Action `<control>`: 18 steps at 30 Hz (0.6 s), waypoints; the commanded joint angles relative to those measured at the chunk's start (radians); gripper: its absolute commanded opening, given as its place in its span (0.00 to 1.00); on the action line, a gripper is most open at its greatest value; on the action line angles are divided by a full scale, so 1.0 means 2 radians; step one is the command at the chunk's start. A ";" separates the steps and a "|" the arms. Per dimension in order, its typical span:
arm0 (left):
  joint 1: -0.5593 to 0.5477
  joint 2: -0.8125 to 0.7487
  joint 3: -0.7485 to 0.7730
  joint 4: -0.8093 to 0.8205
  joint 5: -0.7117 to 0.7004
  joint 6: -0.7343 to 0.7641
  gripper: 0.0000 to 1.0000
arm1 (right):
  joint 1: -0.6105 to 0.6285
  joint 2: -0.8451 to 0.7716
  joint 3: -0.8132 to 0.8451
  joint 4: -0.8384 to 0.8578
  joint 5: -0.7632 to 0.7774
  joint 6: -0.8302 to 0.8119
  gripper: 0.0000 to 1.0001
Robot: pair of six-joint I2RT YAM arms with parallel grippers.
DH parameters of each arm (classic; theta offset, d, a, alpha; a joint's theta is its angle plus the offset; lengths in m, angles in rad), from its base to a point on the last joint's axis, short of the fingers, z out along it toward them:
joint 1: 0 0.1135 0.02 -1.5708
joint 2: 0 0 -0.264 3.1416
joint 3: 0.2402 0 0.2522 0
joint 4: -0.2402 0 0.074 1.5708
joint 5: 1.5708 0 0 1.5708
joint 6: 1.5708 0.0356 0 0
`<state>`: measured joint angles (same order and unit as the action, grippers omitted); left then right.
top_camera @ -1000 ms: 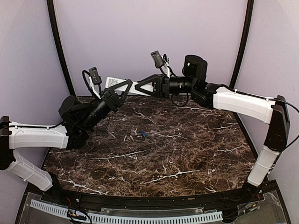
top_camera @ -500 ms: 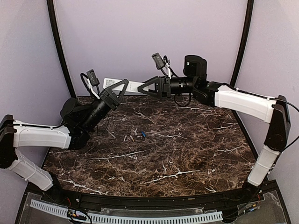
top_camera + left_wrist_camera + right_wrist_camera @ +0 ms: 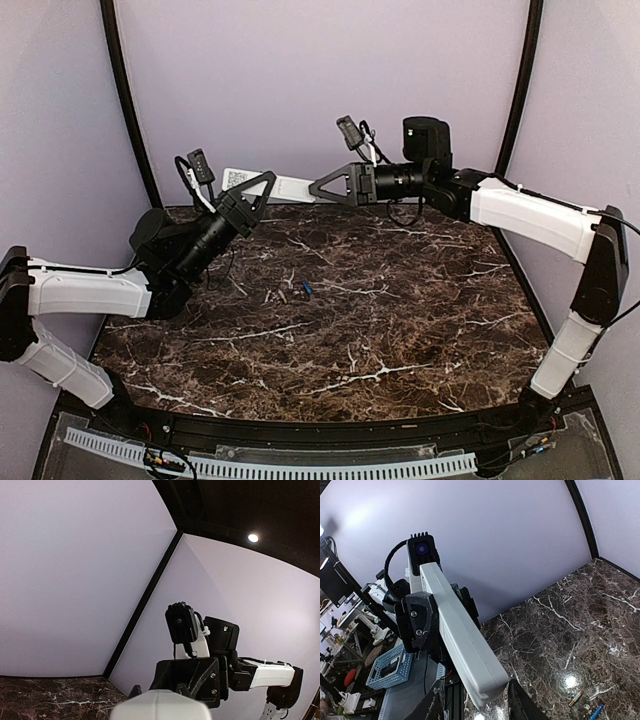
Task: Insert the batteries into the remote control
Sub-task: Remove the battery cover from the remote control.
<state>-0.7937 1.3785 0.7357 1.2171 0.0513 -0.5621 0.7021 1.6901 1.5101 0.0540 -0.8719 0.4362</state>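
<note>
The white remote control [image 3: 290,184] is held up in the air at the back of the table, level and pointing left to right. My left gripper [image 3: 268,180] is shut on it nearer its left end, and this shows in the right wrist view [image 3: 422,622] too. My right gripper [image 3: 314,188] is open at the remote's right end. In the right wrist view its fingers [image 3: 434,702] stand on either side of that end [image 3: 480,677] with gaps. A blue battery [image 3: 307,288] and a grey-tan battery [image 3: 283,296] lie on the table below. They also show in the right wrist view, blue [image 3: 596,712] and tan [image 3: 575,698].
The dark marble table [image 3: 400,320] is closed in by purple walls and black corner posts [image 3: 128,110]. A blue basket [image 3: 390,666] stands beyond the table's left side in the right wrist view.
My right gripper has drawn back to the right along the remote to its end. My left gripper has moved a little with the remote and now stays still.
</note>
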 commanded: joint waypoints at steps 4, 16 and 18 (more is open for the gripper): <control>0.003 -0.017 0.006 0.009 0.006 0.007 0.00 | 0.002 -0.010 0.000 0.012 -0.016 0.027 0.28; 0.003 -0.017 0.004 0.010 -0.004 0.013 0.00 | 0.002 -0.003 -0.012 0.046 -0.048 0.061 0.16; 0.003 -0.016 0.002 0.010 -0.005 0.012 0.00 | 0.003 -0.002 -0.013 0.050 -0.050 0.064 0.16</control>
<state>-0.7883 1.3682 0.7357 1.2240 0.0429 -0.5556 0.6994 1.6901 1.4967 0.0895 -0.9321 0.5373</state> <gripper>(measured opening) 0.188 0.158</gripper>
